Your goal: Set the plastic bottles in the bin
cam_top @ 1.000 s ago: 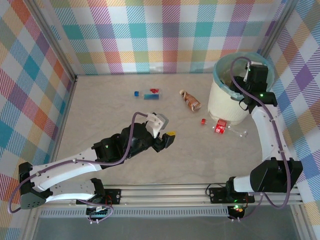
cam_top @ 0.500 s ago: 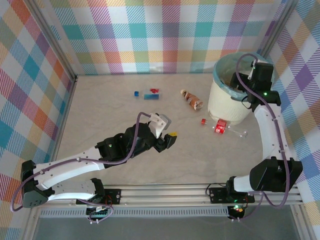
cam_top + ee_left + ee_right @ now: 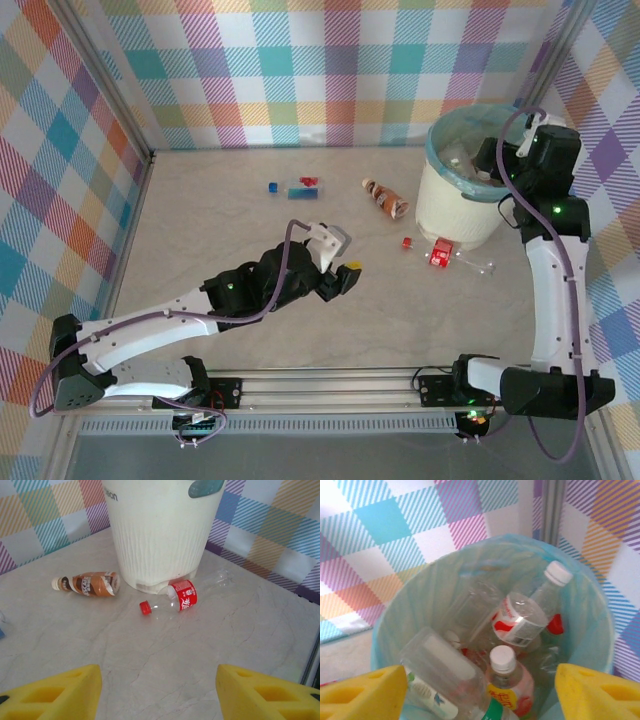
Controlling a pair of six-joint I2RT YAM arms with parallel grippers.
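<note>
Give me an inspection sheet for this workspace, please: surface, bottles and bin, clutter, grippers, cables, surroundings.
Surface: pale marbled tabletop.
Job's things: bin holds several bottles; brown bottle and red-label bottle lie on the table at its foot.
Clutter: none; the small blue and red thing is another bottle.
Grippers: left gripper open, empty; right gripper open, empty, above the bin.
Cables: purple cable loops along each arm.
Surroundings: checked walls.

beige marbled table (image 3: 220,230), cream bin (image 3: 450,215) standing, brown bottle (image 3: 384,198) and red-labelled clear bottle (image 3: 440,255) lying beside it
</note>
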